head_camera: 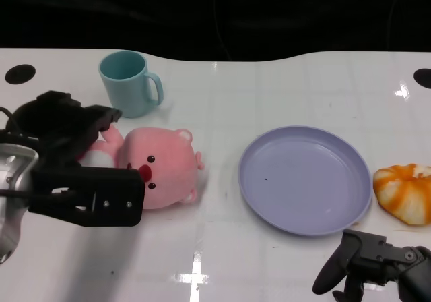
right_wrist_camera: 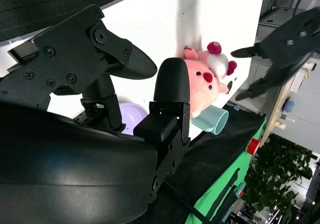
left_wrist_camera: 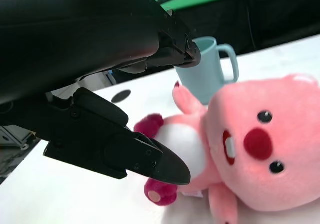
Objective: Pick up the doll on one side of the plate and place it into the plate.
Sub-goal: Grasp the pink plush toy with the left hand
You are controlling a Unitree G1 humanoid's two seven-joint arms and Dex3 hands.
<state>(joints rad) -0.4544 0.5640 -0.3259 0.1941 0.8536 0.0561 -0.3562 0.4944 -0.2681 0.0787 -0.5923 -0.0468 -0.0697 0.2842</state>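
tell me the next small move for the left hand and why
Probably move the open left hand down onto the pink doll. Its fingers are spread but still above and short of the doll's body and not yet gripping, and the doll lies on the table beside the purple plate, which holds nothing.

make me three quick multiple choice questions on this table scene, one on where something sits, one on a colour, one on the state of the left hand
1. Where does the pink doll lie relative to the plate?
A. inside it
B. on the robot's left of it
C. on the robot's right of it

2. What colour is the mug?
A. light blue
B. yellow
C. red

3. What is the left hand doing?
A. lifting the doll over the plate
B. holding the mug
C. open near the doll, which lies on the table

Answers: 1 B, the head view shows the doll left of the plate; 2 A, the mug is pale blue; 3 C, the fingers are spread beside the doll.
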